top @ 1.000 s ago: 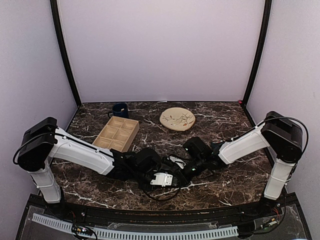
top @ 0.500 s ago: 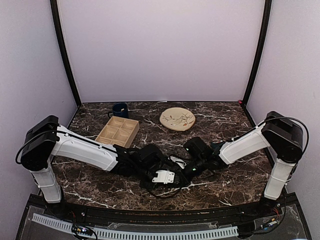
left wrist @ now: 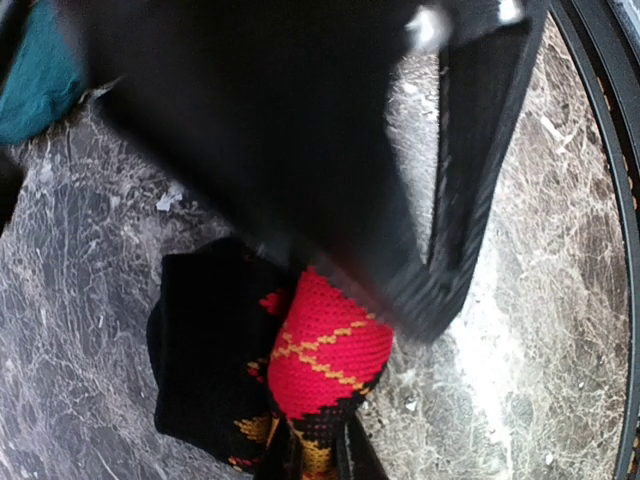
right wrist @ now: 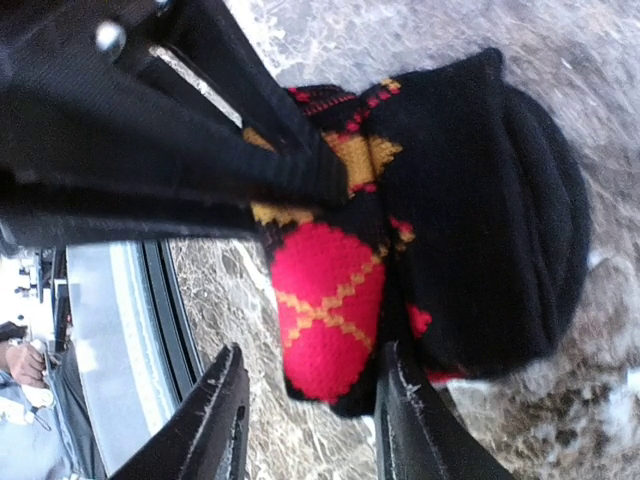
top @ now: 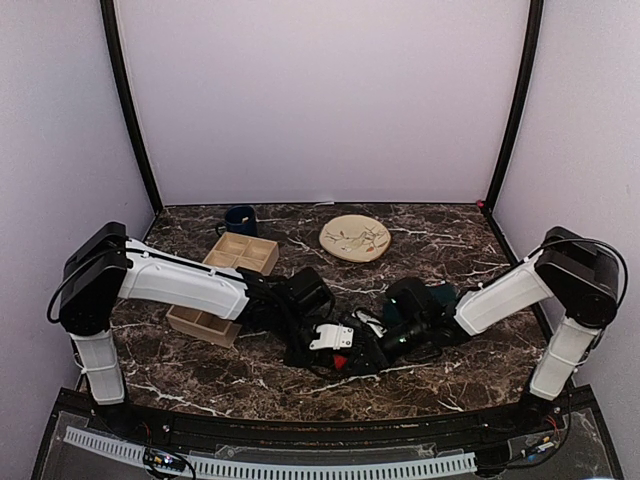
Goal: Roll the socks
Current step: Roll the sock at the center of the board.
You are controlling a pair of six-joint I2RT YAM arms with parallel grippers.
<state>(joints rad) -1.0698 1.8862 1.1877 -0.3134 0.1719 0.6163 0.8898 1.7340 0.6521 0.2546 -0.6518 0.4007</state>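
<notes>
The black argyle socks [left wrist: 225, 350] lie bundled on the marble, a red diamond fold [right wrist: 325, 310] sticking out toward the front edge. My left gripper [left wrist: 335, 455] is shut on the argyle fabric at the bottom of its wrist view. My right gripper [right wrist: 310, 350] stands open, its fingers [right wrist: 225, 420] on either side of the red fold, not pinching it. Seen from above, the two grippers meet over the bundle [top: 341, 362], left gripper [top: 330, 348] and right gripper [top: 385, 345]. The teal socks [top: 441, 293] lie behind the right arm and show as teal socks [left wrist: 35, 70] in the left wrist view.
A wooden compartment tray [top: 205, 322] lies under the left arm, its near end poking out below it. A dark blue mug [top: 240, 220] stands at the back left and a patterned plate [top: 355, 238] at the back centre. The table's front rail [left wrist: 610, 230] is close by.
My right gripper has opened and let go of the argyle sock. Both arms have shifted right. The tray's near end has come out below the left arm.
</notes>
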